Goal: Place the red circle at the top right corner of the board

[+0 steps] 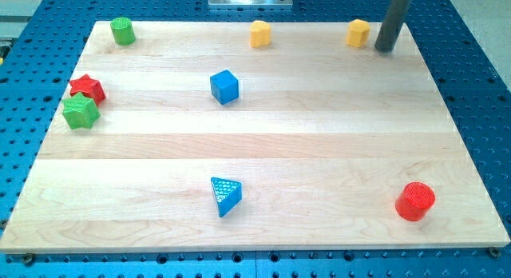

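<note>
- While parked beside yellow block [358, 32], my tip [386, 48] sits well apart from red circle [415, 201].
- No fingers fitted; grasps nothing.
- Risk: off-centre push sends circle off board [263, 150] edge.

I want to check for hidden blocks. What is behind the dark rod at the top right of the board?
My tip rests on the board just right of a yellow block. Behind the rod the board's far edge and blue perforated table show at its sides; the strip that the rod covers cannot be seen.
</note>
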